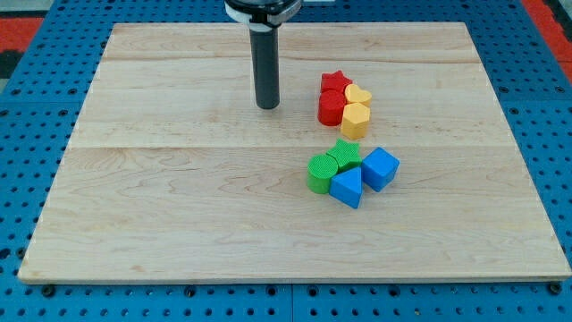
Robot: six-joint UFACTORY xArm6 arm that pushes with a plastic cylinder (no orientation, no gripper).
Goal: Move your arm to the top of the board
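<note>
- My tip (267, 106) rests on the board (161, 206), in its upper half and a little to the view's left of centre; the rod rises straight up from it and leaves the view at the top edge.
- The rod ends in a plain tip, with no jaws to open or close, and it has hold of nothing; no block touches it.
- The nearest blocks lie to the view's right of my tip, apart from it: a red star (335, 82) with a red cylinder (331, 107) just below it.
- Against those, on the view's right, sit a yellow heart (358, 95) and under it a yellow block (355, 120); the four form one tight cluster.
- Lower down and well apart from my tip is a second cluster: a green star (347, 152), a green cylinder (319, 173) at its lower left, a blue triangle (347, 187) and a blue cube (380, 168).
- The board lies on a blue pegboard table (27, 134).
</note>
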